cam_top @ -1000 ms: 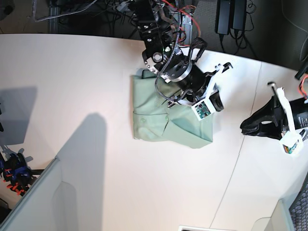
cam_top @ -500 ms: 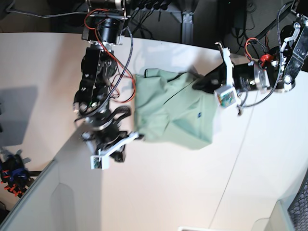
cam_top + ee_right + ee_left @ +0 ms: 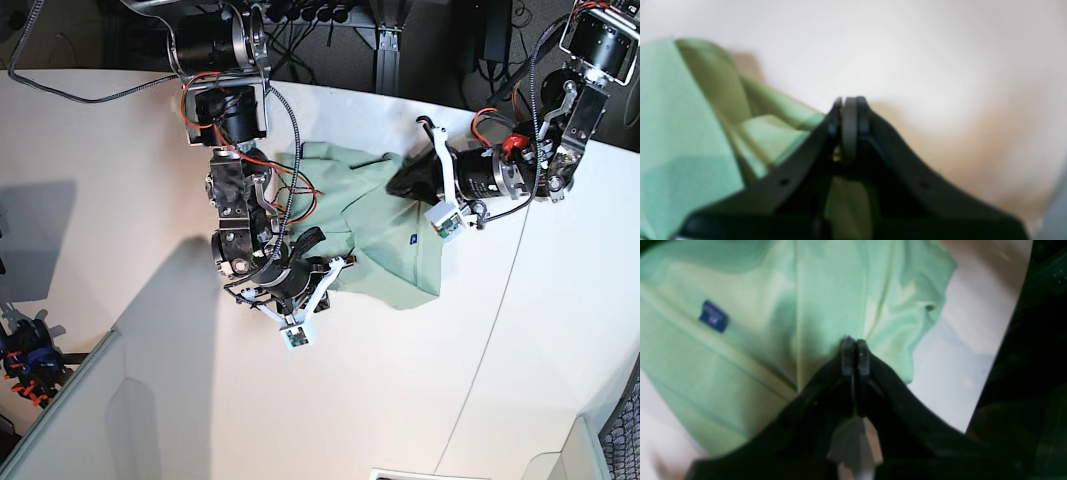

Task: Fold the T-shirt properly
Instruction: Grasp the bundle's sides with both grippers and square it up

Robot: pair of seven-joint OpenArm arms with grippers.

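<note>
Right pincer (image 3: 345, 263) now over shirt (image 3: 395, 265).

T-shirt (image 3: 385, 245) plain mint green; label (image 3: 413, 239) dark blue.

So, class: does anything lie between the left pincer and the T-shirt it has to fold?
Nothing visible does. The left pincer is shut, its tips right over the mint-green T-shirt, with only fabric beneath them. Whether they touch it, I can't tell. The right arm is over the shirt's other side.

Base cam high over table; wrist cams close-up, facing down, sharing cloth.
</note>
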